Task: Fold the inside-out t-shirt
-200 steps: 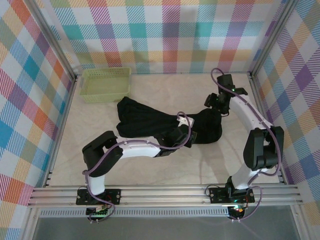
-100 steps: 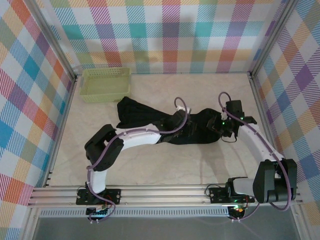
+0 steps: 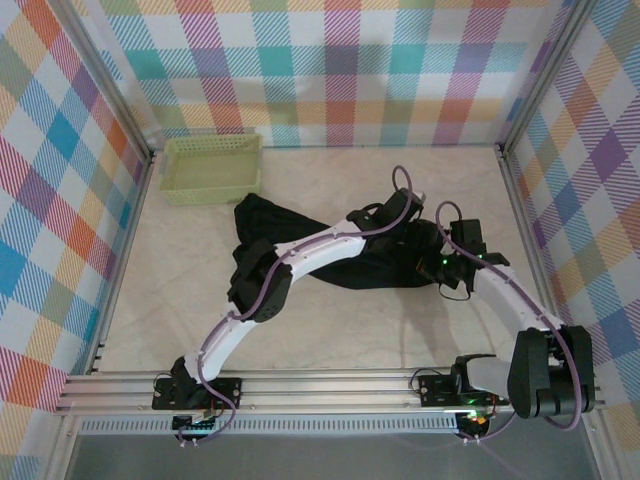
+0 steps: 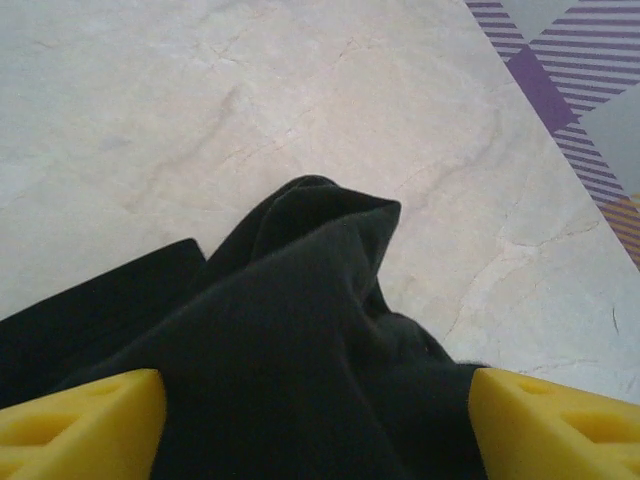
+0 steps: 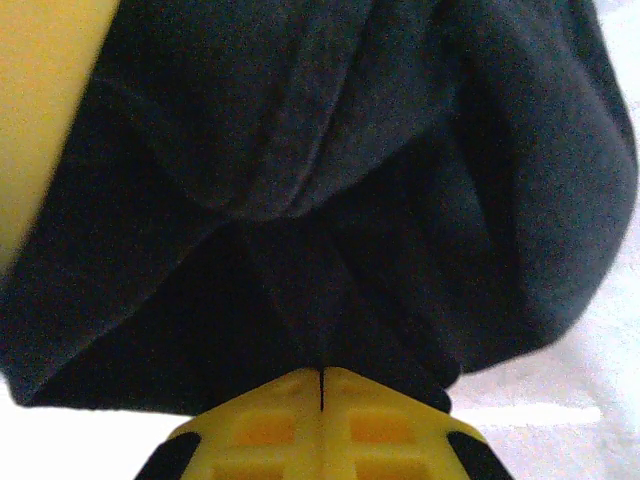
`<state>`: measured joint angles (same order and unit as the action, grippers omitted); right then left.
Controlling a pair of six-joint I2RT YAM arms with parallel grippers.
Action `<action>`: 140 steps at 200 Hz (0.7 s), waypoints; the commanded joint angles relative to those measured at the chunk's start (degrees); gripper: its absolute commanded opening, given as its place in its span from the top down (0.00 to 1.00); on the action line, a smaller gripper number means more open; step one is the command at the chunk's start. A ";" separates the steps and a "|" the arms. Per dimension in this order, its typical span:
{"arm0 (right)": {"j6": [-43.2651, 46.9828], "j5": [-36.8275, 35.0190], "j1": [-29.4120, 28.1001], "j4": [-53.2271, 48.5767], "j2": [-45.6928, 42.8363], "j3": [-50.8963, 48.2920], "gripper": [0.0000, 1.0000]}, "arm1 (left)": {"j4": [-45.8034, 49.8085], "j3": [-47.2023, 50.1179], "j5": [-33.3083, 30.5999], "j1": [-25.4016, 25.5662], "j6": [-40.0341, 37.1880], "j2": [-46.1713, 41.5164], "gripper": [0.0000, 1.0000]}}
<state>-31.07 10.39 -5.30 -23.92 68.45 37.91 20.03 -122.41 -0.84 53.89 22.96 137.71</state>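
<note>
T-shirt [image 3: 265, 225] partly beneath left arm [image 3: 325, 240]

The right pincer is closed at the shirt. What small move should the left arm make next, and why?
Probably lower the left pincer and close it on the t-shirt fold between its open fingers. The right pincer seems shut on the cloth, so a second hold would let both arms spread it.

White left arm [image 3: 310, 250] lies across the plain black soft cloth t-shirt [image 3: 265, 225] on the pale marbled table [image 3: 330, 340], hiding the cloth's middle. In the left wrist view the bottom edge cuts off the left gripper [image 4: 315, 425] and its yellow fingers [image 4: 80, 430]. In the right wrist view, a blurred yellow shape [image 5: 40, 100] at the left edge cannot be identified.
</note>
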 commanded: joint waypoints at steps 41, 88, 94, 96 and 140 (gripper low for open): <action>-4.79 -1.71 -2.55 -2.89 -8.89 -3.62 1.00 | 10.75 -12.76 -3.30 -1.44 0.85 7.64 0.82; -7.25 -3.96 -3.18 -8.63 -17.38 -4.87 1.00 | 11.27 -12.70 -4.89 -6.72 5.02 5.23 0.93; -7.36 -3.98 -3.30 -9.20 -18.12 -5.02 1.00 | 11.33 -12.61 -4.63 -7.27 5.15 4.84 0.93; -7.39 -3.98 -3.24 -9.32 -18.34 -5.04 1.00 | 11.34 -12.60 -4.57 -7.43 5.14 4.74 0.93; -9.52 -3.31 -5.75 -9.82 -19.47 -7.44 1.00 | 10.33 -10.94 -4.53 -8.99 5.42 2.48 0.92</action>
<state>-38.20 7.33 -9.56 -30.37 49.39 32.67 30.17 -133.64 -3.66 45.50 27.46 145.21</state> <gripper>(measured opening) 0.063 0.073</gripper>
